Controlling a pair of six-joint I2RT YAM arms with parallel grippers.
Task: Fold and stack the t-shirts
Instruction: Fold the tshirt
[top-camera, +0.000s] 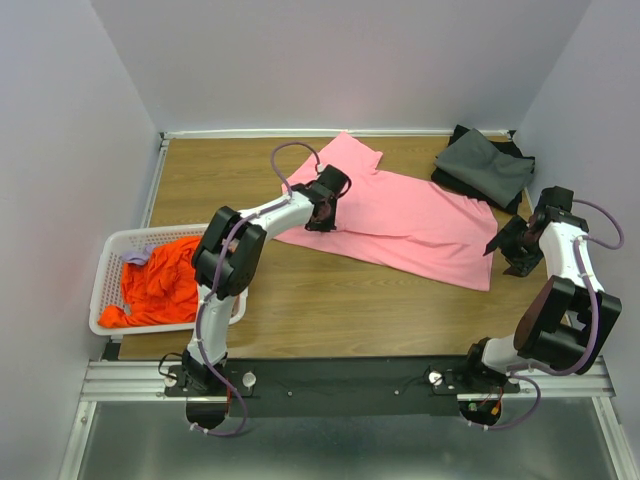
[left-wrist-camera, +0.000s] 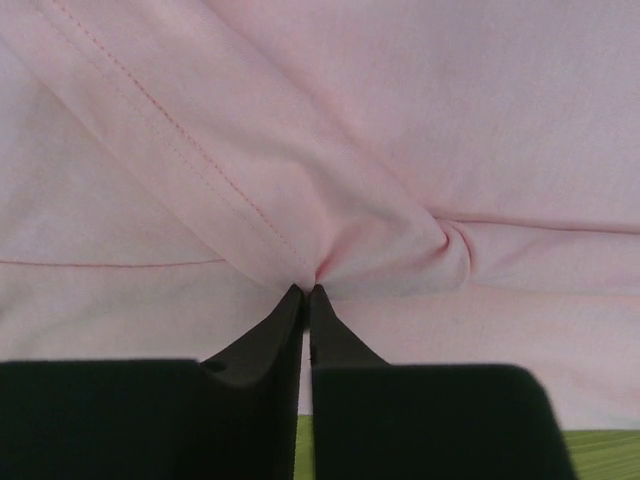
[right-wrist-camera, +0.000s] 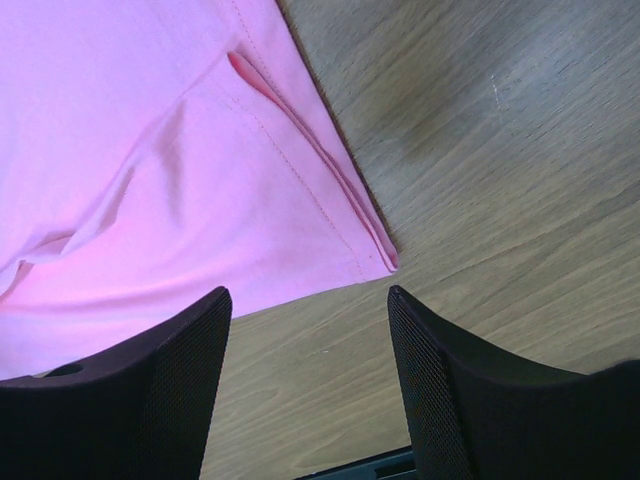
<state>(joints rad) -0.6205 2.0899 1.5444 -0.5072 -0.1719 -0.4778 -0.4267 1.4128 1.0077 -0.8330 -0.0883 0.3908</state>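
1. Pink t-shirt (top-camera: 410, 225) lies spread but rumpled across the middle of the surface (top-camera: 330, 310), one sleeve toward the far wall.
2. Left tool (left-wrist-camera: 305, 292) is pressed nearly together, pinching a pucker of pink cloth beside a stitched hem. Creases radiate from the tips. Probably a grip for carrying an edge over into a fold.
3. Right tool (right-wrist-camera: 310, 300) is spread wide and holds nothing. It hangs just short of the shirt's hemmed corner, bare wood beneath, seemingly placed to take that corner.
4. Dark grey t-shirts (top-camera: 485, 168) lie folded at the far right, apparently the stack.
5. Orange t-shirt (top-camera: 160, 285) is bunched in the white basket (top-camera: 108, 250) at left, not yet folded.
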